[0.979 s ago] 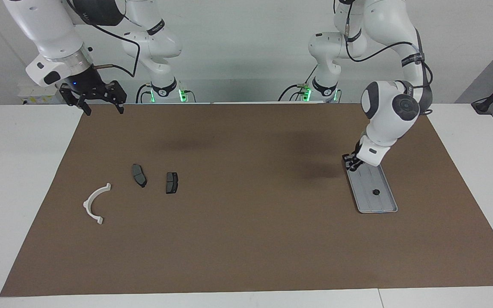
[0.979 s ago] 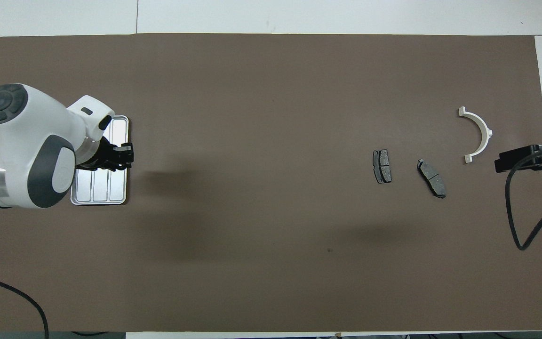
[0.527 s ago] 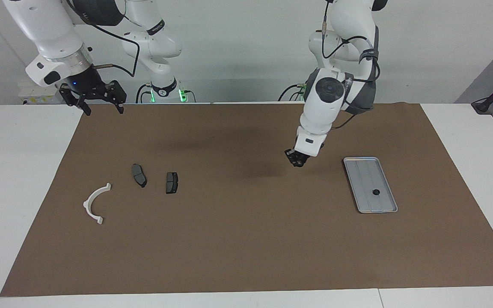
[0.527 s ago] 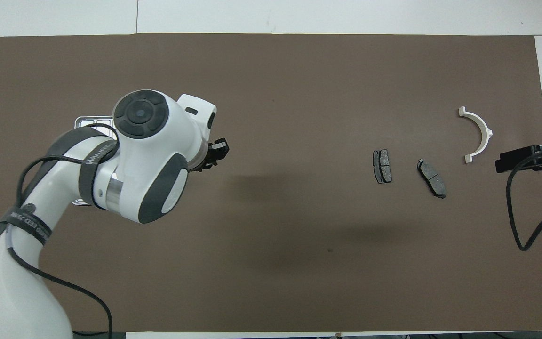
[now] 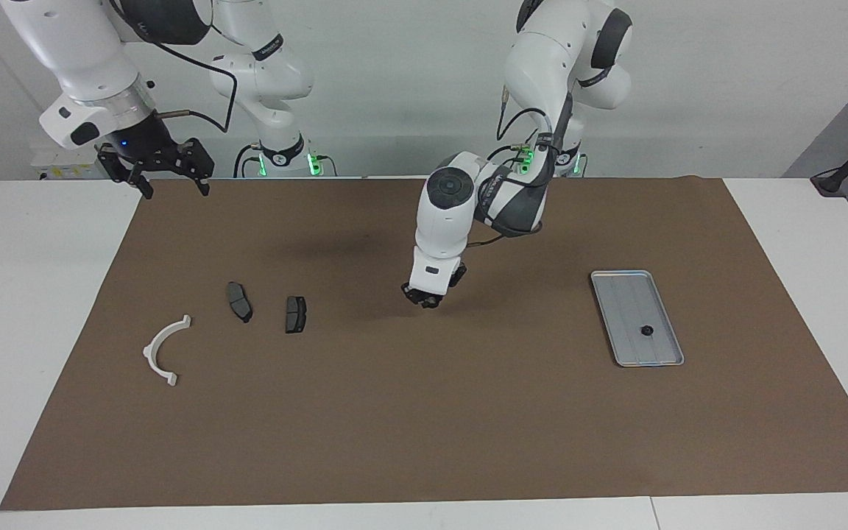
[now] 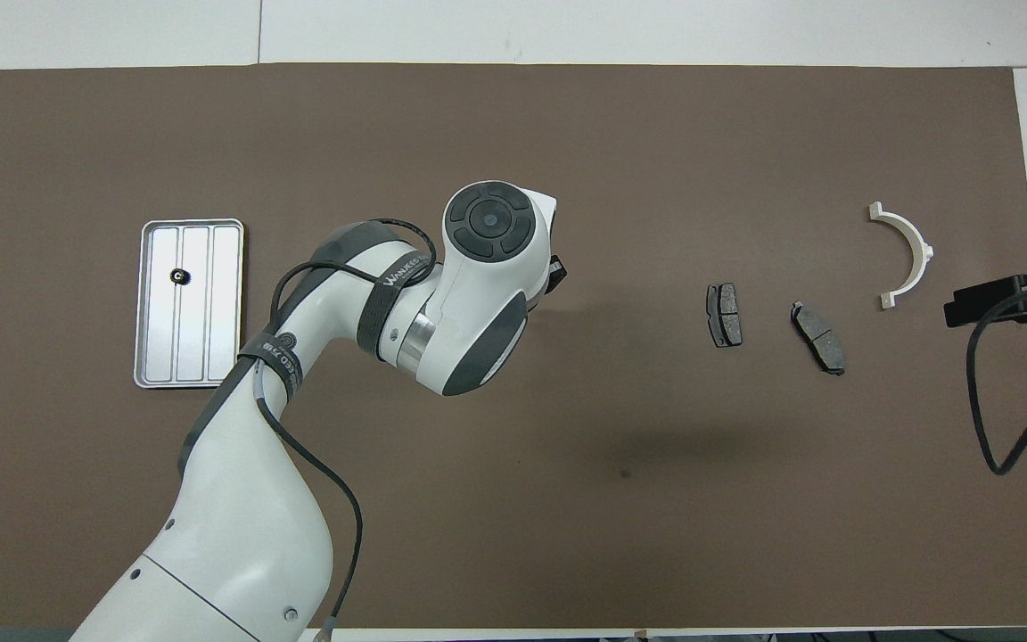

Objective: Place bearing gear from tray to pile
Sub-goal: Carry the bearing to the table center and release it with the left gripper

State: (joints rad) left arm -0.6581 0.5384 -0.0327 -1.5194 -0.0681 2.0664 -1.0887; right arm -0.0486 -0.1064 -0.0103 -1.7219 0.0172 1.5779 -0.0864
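Since the frame a second ago, the left arm has swung off the tray (image 5: 619, 283) and out across the brown mat (image 5: 424, 412), while the right arm has stayed put.

At the right arm's end of the table the right gripper (image 5: 177, 190) waits in the air over the middle of the mat's end, jaws wide apart and empty. The pile lies on the mat below it: a white half-ring bracket (image 5: 149, 351), then two dark brake pads (image 5: 239, 302) (image 5: 295, 314), all apart from one another.

Next comes the left gripper (image 5: 424, 298), low over bare mat between the pads and the tray. Whether it carries anything cannot be told: the overhead view hides it under its own wrist, and the facing view shows only a dark clump.

Toward the left arm's end, one bearing gear (image 5: 645, 330) lies on the tray, a small dark round part sitting in the half farther from the robots.

It looks hard, stiff and light, likely smooth enough to skid or roll if nudged. A pinch across its outer edge, straight from above, seems the surest hold, and the tray's ridges may crowd the approach. Its teeth and bore are too small to make out.
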